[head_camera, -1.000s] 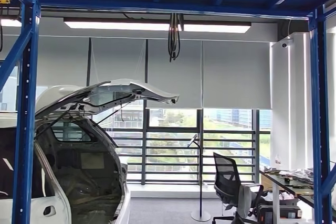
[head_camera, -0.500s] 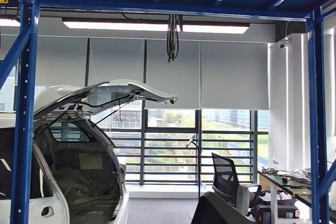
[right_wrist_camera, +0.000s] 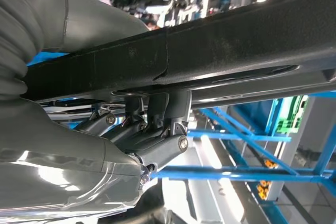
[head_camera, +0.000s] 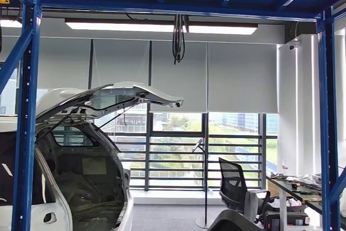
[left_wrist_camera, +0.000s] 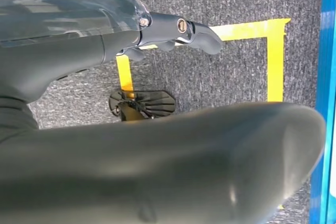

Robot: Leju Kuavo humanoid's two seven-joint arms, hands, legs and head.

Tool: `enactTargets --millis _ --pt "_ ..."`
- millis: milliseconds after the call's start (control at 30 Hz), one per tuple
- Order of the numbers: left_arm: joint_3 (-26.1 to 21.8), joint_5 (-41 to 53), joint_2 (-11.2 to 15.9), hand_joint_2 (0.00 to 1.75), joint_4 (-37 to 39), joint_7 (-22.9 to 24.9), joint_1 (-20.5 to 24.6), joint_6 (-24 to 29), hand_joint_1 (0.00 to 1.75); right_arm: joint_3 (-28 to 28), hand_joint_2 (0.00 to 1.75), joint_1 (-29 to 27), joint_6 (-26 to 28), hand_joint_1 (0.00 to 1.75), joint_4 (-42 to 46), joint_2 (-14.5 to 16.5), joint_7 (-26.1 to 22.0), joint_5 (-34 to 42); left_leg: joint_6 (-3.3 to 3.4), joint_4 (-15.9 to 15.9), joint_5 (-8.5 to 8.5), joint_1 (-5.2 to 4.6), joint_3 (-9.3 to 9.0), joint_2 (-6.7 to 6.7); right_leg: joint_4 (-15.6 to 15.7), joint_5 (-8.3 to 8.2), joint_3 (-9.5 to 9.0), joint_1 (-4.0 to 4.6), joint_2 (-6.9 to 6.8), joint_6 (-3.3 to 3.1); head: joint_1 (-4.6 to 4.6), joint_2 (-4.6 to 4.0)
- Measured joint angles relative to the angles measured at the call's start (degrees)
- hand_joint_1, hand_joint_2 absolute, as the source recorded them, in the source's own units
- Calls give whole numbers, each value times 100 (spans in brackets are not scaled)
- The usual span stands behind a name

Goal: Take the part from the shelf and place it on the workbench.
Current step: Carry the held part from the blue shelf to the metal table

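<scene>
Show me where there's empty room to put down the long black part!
Bare grey carpet lies between the white car and the office chair, and also inside the yellow tape corner beside the blue post. The desk at the right is crowded with clutter. The right hand grips the part.

Long black part [right_wrist_camera: 222, 40]: both ends cut off by the frame edges; full shape cannot be told.
Right hand [right_wrist_camera: 130, 129]: fingertips hidden behind the part it grips.
Dark curved shape [head_camera: 238, 221], bottom edge of head view: cropped; identity cannot be told.
White car [head_camera: 73, 155], lower left: front cut off, partly hidden by blue post [head_camera: 25, 123].
Clutter on desk [head_camera: 301, 187], lower right: too small to identify.
Left hand [left_wrist_camera: 174, 30]: fingers visible above large blurred dark form [left_wrist_camera: 166, 166].
</scene>
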State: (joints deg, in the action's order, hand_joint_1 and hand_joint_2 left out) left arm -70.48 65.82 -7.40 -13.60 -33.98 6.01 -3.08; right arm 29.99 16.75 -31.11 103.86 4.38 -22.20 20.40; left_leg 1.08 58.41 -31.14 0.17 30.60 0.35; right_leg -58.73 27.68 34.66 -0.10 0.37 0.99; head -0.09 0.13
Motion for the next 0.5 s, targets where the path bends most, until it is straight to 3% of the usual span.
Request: enactTargets --millis 167,267,333,400,433,467,500 --pt "10 28 23 175 0 9 -21 32 0 135 175 5 6 175 0 1 32 142 18 14 -6 -23 2 -1 10 -11 -4 -25 -2 19 0 0" --pt "10 27 34 175 0 2 -33 28 0 152 175 5 22 175 21 -3 43 175 75 -41 33 10 -32 9 -20 21 -3 -29 -2 60 -1 0" --pt "10 22 38 175 0 2 -34 15 0 158 175 10 27 175 43 -15 25 163 114 -88 59 60 -77 22 -382 225 152 -33 -5 97 -1 0" --pt "10 15 41 175 0 9 -46 -9 0 168 175 4 24 175 49 -54 -13 125 117 -90 50 70 -97 26 -1115 513 520 -60 -8 136 -1 0" --pt "10 11 43 175 0 13 -61 -24 0 172 175 -5 19 175 50 -81 -34 108 112 -88 40 74 -106 27 -1413 580 695 -75 -9 153 -1 0" --pt "10 6 45 175 0 17 -78 -37 0 175 175 -11 14 175 50 -107 -50 98 100 -87 25 81 -122 26 -1538 548 789 -87 -11 168 -2 0" --pt "9 0 48 175 0 20 -97 -46 0 176 175 -14 8 175 50 -127 -62 92 80 -84 3 90 -149 24 -1434 405 770 -95 -12 175 -1 0"
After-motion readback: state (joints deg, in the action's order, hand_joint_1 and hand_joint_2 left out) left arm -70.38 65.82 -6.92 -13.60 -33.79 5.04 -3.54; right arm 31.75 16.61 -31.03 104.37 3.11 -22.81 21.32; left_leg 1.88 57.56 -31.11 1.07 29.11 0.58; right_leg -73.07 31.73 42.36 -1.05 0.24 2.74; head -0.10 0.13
